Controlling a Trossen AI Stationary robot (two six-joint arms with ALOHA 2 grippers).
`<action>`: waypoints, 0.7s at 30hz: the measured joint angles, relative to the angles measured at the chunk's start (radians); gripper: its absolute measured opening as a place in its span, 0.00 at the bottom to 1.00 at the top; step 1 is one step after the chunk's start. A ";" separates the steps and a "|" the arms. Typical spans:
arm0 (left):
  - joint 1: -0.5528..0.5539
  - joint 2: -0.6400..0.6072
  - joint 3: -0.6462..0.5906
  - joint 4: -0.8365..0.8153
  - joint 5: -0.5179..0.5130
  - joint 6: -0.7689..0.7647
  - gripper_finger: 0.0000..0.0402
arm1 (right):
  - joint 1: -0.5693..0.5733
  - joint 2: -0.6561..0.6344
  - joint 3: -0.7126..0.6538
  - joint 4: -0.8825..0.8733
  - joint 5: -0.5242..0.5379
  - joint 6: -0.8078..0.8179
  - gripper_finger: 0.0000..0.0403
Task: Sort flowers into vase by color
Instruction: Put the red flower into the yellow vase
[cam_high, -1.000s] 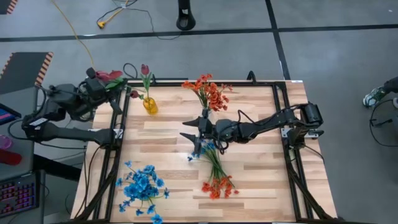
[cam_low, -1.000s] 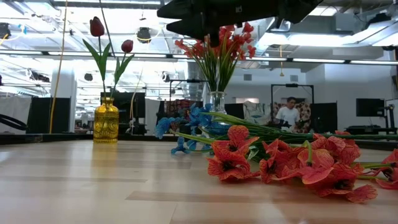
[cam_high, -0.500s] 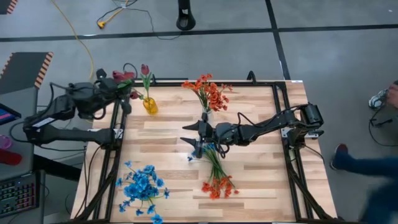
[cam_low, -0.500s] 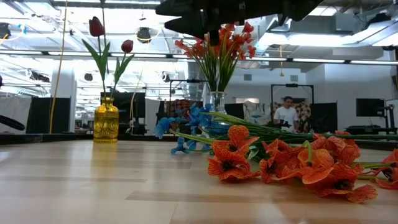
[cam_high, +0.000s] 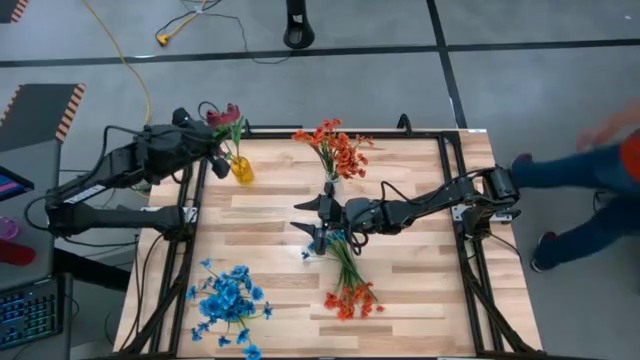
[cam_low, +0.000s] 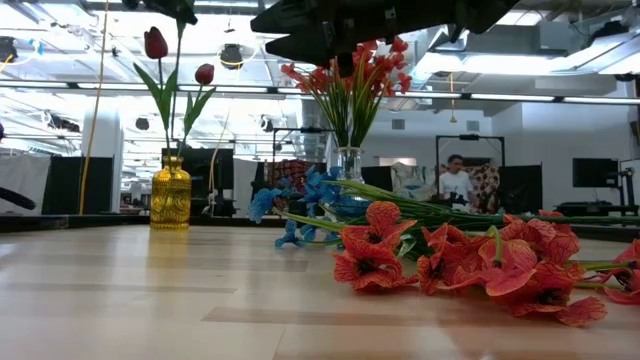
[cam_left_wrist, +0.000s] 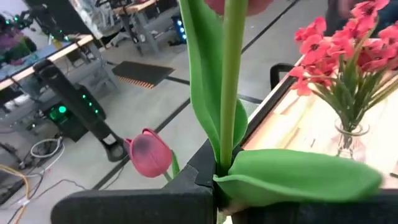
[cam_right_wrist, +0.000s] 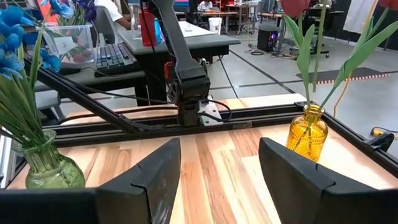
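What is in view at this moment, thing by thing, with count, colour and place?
yellow vase: one, amber glass, far left of the table, tulips in it
clear vase: one, far centre, holding an orange-red bunch
blue vase bunch: one, bright blue, near left corner
loose sprigs: one pile, orange-red heads with some blue, lying near centre
maroon tulip: one, green stem and leaf, clamped in the left tool
person: one, blurred, beside the table's right edge
left tool: shut on the tulip stem, over the yellow vase
right tool: open, above the loose sprigs
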 joint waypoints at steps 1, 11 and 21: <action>0.010 0.004 0.000 0.000 0.010 -0.001 0.00 | 0.000 0.000 0.000 -0.001 0.000 0.000 0.61; 0.089 0.032 -0.001 -0.001 0.080 -0.013 0.00 | 0.000 0.000 0.000 0.000 0.000 -0.001 0.61; 0.138 0.082 -0.002 0.000 0.129 -0.010 0.00 | 0.000 0.000 0.000 -0.001 0.000 -0.002 0.61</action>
